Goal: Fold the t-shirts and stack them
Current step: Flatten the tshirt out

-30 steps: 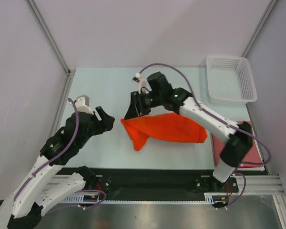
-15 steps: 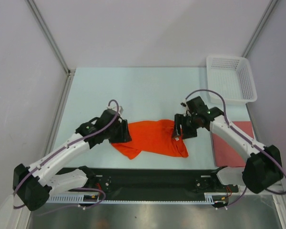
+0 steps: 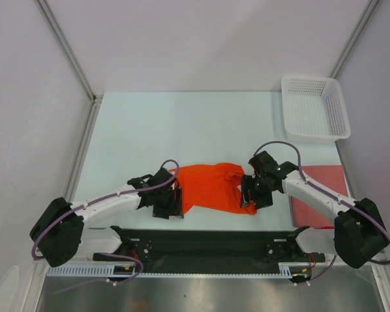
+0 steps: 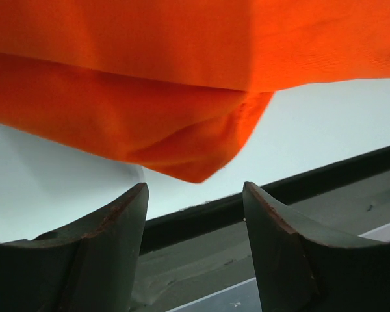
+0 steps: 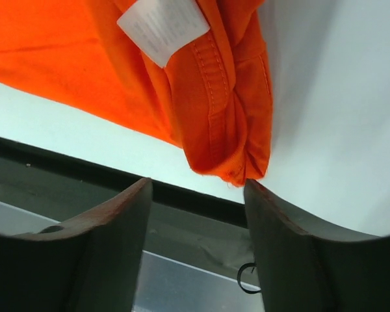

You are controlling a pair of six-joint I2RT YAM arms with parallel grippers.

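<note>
From above, the orange t-shirt point(image 3: 208, 185) lies bunched by the table's point(image 3: 149, 130) near edge, between the left gripper point(image 3: 171, 203) and right gripper point(image 3: 255, 193); the brick-red t-shirt point(image 3: 330, 175) lies flat at the right; left wrist: fingers spread, empty, orange cloth just beyond; right wrist: fingers spread, empty, hem and white label point(image 5: 162, 26) beyond.

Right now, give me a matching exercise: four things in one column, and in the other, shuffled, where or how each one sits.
Things
1. orange shirt
2. red shirt
3. basket
4. left gripper

Places or states
A. far right corner
B. lying flat on the near right side
C. open, at the orange shirt's left end
D. bunched up, near the middle

Pairs: 1-D, 2-B, 3-A, 4-C
</note>
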